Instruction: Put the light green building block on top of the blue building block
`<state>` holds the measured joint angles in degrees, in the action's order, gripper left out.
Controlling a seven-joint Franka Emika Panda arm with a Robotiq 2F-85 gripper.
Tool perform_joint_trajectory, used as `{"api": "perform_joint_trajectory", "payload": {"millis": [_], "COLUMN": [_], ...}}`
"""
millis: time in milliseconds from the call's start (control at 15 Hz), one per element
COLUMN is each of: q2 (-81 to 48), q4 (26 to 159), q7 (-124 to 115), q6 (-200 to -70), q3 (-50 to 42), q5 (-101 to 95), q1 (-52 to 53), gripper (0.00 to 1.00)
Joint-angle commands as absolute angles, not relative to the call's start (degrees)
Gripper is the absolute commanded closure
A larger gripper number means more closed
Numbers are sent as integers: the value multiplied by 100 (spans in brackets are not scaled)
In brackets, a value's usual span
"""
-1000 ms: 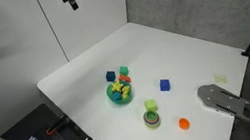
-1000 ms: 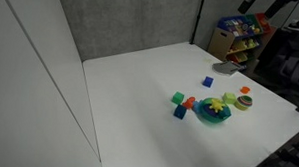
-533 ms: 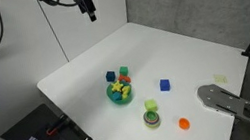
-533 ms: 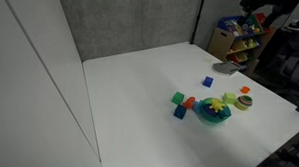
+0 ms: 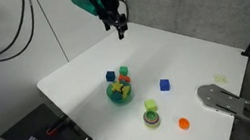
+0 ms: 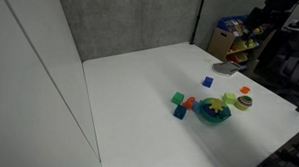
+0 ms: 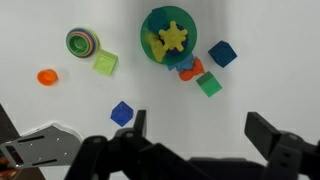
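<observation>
Hovering high above the white table (image 5: 85, 71), the gripper (image 5: 118, 24) hung with its jaws spread wide and nothing between them. In the wrist view, the blue building block (image 7: 122, 113) lay just beyond the finger (image 7: 140, 124) at the left of the frame. The light green building block (image 7: 105, 65) sat farther out from that finger, apart from the blue one and just beside a striped ring (image 7: 82, 42). A teal bowl (image 7: 148, 30) of mixed blocks lay ahead of the open jaws, and an orange disc (image 7: 46, 76) lay far off to the left.
</observation>
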<state>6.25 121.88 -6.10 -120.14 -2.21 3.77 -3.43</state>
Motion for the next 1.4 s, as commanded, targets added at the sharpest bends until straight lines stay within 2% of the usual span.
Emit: {"api": "perform_joint_trajectory", "payload": {"millis": [0,467,733,1333], "q2": [29,-63,-556,-1928], "q4": [11780,11807,11617,11618], "q7": [330,286,384,528], "q6": [-11876,-11871,-12134,-13821], "q3": [-473,-491,-561,-598], "q5": [654,490,466,588], "q1": [-426,-464,-546,-865], "gripper": [0,0,0,0]}}
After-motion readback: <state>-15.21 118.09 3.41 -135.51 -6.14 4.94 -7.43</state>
